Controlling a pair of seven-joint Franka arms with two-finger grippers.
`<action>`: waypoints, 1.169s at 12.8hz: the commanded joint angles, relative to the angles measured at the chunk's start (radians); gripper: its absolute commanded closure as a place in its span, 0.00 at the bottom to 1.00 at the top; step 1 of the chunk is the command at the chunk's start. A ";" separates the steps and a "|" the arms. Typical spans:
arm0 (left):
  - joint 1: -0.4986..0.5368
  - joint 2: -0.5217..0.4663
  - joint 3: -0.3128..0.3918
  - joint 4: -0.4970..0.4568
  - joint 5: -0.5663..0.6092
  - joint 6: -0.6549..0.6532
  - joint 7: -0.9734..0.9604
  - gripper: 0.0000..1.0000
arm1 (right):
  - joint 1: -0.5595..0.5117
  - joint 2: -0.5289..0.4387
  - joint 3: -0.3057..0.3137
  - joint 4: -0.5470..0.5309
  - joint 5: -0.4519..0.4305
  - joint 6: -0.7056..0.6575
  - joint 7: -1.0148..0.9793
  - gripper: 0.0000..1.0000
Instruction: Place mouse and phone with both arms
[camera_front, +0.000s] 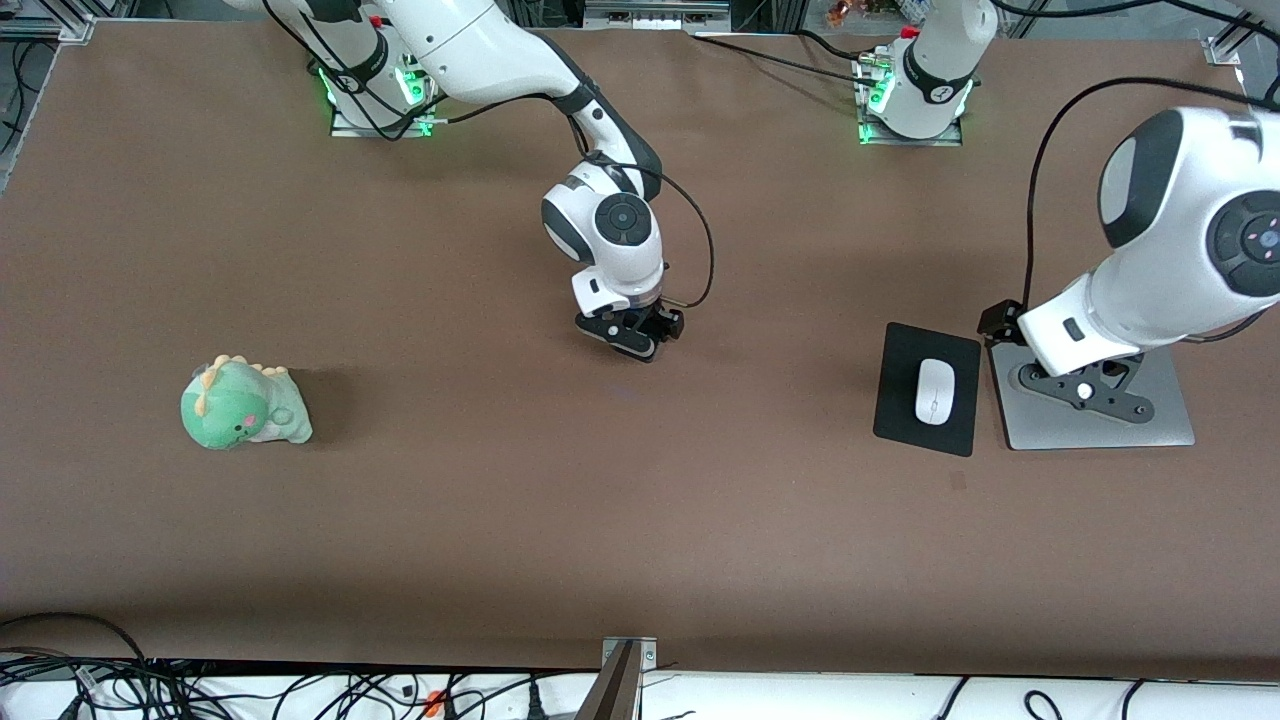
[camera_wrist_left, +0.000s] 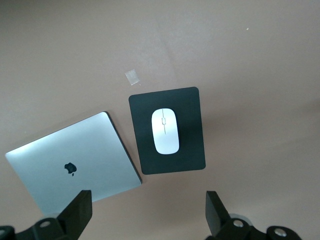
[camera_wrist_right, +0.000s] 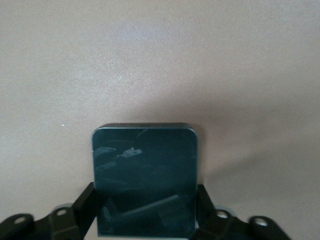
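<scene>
The white mouse (camera_front: 932, 391) lies on a black mouse pad (camera_front: 898, 395) toward the left arm's end of the table; it also shows in the left wrist view (camera_wrist_left: 165, 130). My left gripper (camera_front: 1085, 390) hovers open and empty over a closed silver laptop beside the pad; in its own view (camera_wrist_left: 147, 207) the fingers (camera_wrist_left: 80, 212) stand wide apart. My right gripper (camera_front: 630, 340) is low over the middle of the table. In its view (camera_wrist_right: 145, 210) the fingers (camera_wrist_right: 86, 202) close in on both long edges of the black phone (camera_wrist_right: 145, 160). The phone is hidden in the front view.
The silver laptop (camera_front: 1050, 425) lies beside the mouse pad, also seen in the left wrist view (camera_wrist_left: 95, 145). A green plush dinosaur (camera_front: 243, 404) sits toward the right arm's end. A small tape patch (camera_wrist_left: 132, 76) is on the brown table near the pad.
</scene>
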 joint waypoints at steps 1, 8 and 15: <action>-0.010 -0.020 0.006 0.037 -0.014 -0.044 -0.012 0.00 | -0.009 0.007 -0.016 0.019 -0.017 -0.027 -0.071 0.67; -0.035 -0.031 0.017 0.078 -0.012 -0.103 -0.064 0.00 | -0.249 -0.218 -0.042 -0.041 -0.003 -0.401 -0.638 0.67; -0.033 -0.049 0.034 0.077 -0.012 -0.096 -0.061 0.00 | -0.520 -0.259 -0.106 -0.231 -0.003 -0.258 -1.120 0.64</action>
